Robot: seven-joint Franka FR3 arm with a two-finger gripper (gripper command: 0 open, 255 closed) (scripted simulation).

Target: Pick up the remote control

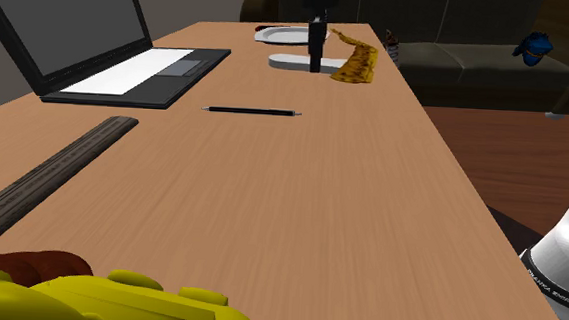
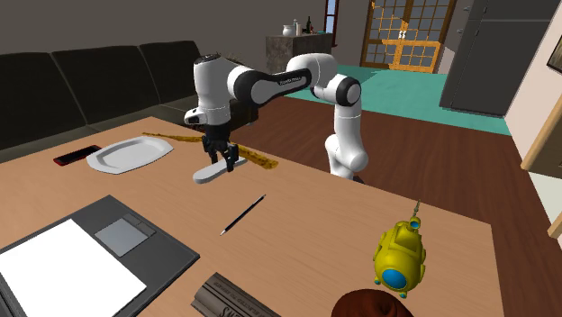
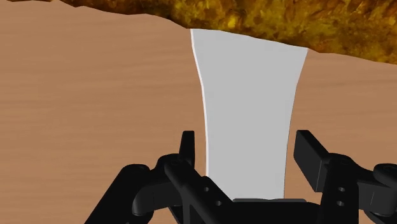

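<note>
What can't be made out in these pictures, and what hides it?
Wrist view: near end of the remote, behind the gripper.
Shoulder view: the laptop, its screen cut by the top edge.
Shoulder view: most of the yellow toy, cut by the bottom edge.

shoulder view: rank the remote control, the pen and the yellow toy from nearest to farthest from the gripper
1. Remote control: light grey, right under the open gripper, at the far end of the table.
2. Pen: mid-table, towards the camera from the gripper.
3. Yellow toy: at the view's bottom edge, clearly farthest.
</note>
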